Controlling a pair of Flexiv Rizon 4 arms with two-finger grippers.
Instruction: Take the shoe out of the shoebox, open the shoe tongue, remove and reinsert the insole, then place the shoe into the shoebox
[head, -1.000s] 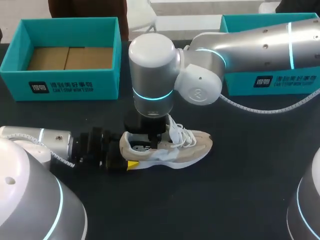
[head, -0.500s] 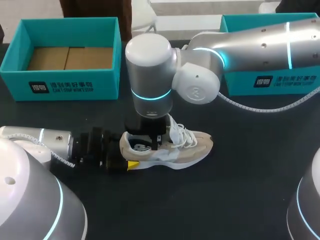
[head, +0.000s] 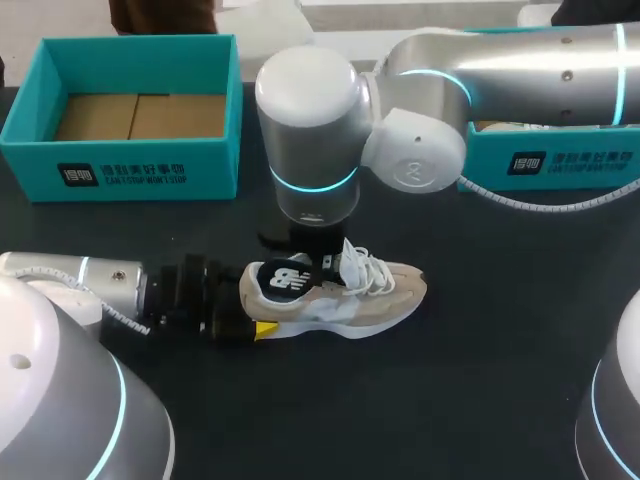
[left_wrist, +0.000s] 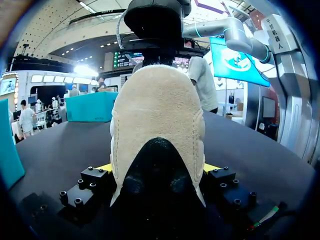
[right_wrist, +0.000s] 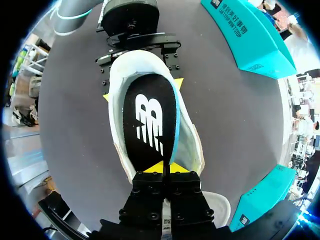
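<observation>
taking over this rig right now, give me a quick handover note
Left gripper: shut on the heel of the shoe, which lies on its sole on the table, outside the empty shoebox.
Right gripper: shut on the black insole, held raised over the shoe's opening; I cannot tell whether its front end is free.
Done: shoe out of the box, insole lifted.
Left, by the look of it: get the insole clear, put it back in, then place the shoe into the shoebox.
</observation>
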